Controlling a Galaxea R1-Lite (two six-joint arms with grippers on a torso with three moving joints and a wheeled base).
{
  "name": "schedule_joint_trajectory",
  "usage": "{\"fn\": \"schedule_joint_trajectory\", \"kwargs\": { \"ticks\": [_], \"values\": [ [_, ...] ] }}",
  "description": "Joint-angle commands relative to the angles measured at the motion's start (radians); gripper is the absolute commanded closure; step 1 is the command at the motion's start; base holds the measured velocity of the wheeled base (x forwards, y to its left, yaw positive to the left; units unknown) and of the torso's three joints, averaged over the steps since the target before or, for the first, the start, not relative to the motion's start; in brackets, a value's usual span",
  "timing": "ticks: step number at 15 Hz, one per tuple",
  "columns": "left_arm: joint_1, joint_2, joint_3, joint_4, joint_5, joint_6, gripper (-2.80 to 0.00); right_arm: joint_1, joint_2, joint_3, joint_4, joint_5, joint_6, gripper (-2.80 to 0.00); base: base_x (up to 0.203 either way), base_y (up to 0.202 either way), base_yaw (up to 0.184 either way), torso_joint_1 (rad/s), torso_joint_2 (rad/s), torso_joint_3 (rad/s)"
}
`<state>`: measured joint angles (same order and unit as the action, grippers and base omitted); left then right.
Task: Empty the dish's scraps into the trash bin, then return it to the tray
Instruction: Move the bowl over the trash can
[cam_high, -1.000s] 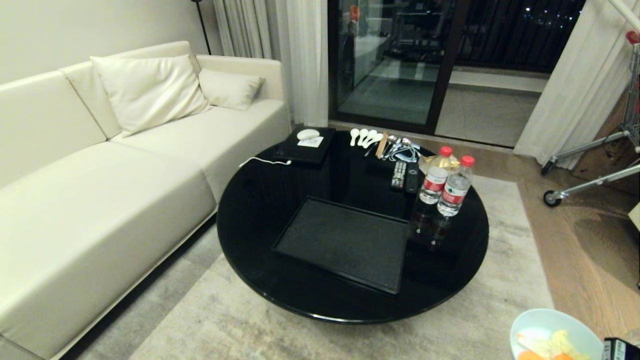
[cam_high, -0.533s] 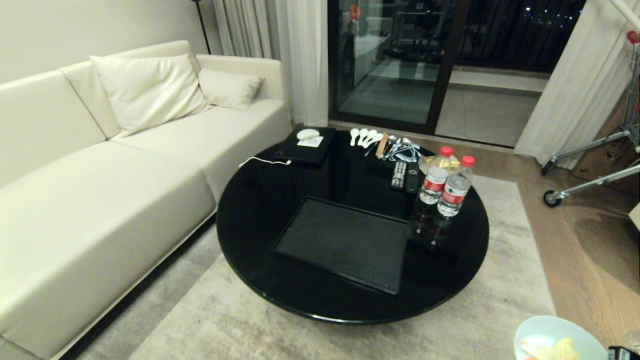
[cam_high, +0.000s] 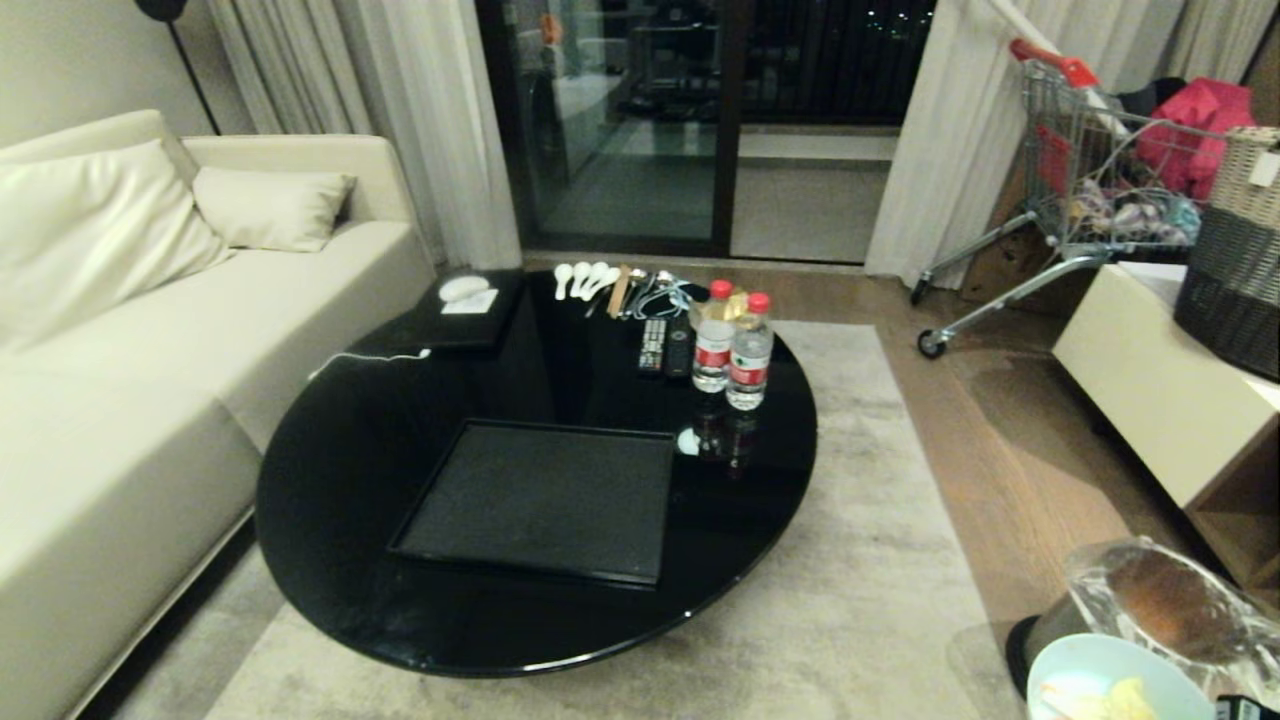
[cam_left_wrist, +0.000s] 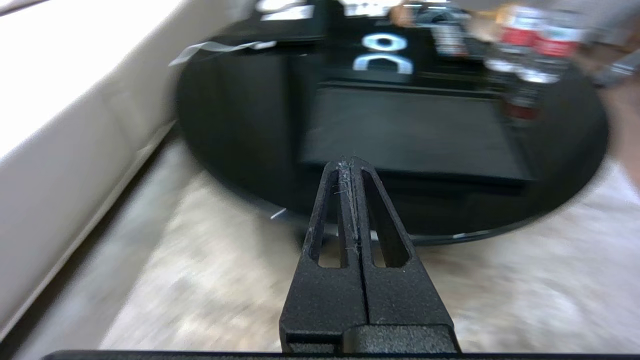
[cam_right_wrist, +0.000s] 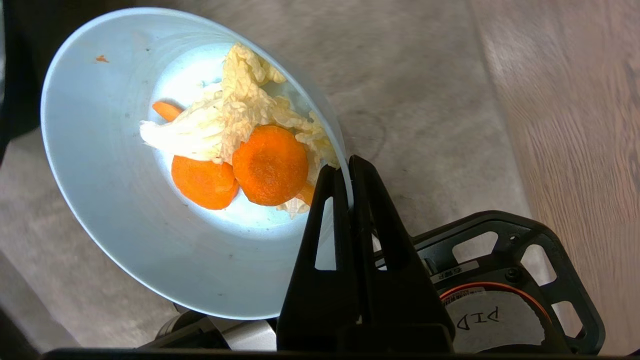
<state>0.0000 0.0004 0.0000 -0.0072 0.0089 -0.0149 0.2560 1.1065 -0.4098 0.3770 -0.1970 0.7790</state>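
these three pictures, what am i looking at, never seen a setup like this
A two-armed robot on wheels. One picture looks down from its head: a round black table with an empty tray, two bottles, spoons and remotes, and a lined bin on the floor at lower right. The other two come from cameras on its wrists. The right tool is shut on the rim of a dish holding carrot and cabbage scraps, beside the bin. The left tool is shut, holding nothing.
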Motion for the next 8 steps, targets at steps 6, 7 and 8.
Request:
{"fn": "schedule_joint_trajectory", "kwargs": {
  "ticks": [6,7,8],
  "values": [
    [0.0,0.0,0.0,0.0,0.0,0.0,0.0,0.0,0.006,0.011,-0.001,0.0,0.005,0.0,0.001,0.01,-0.164,0.002,0.0,0.003],
    [0.0,0.0,0.0,0.0,0.0,0.0,0.0,0.0,0.006,0.014,-0.001,-0.001,0.007,0.0,0.0,0.011,-0.163,-0.001,0.0,0.001],
    [0.0,0.0,0.0,0.0,0.0,0.0,0.0,0.0,0.004,0.015,0.001,-0.001,0.014,0.0,-0.003,0.011,-0.168,0.002,0.0,0.002]
  ]
}}
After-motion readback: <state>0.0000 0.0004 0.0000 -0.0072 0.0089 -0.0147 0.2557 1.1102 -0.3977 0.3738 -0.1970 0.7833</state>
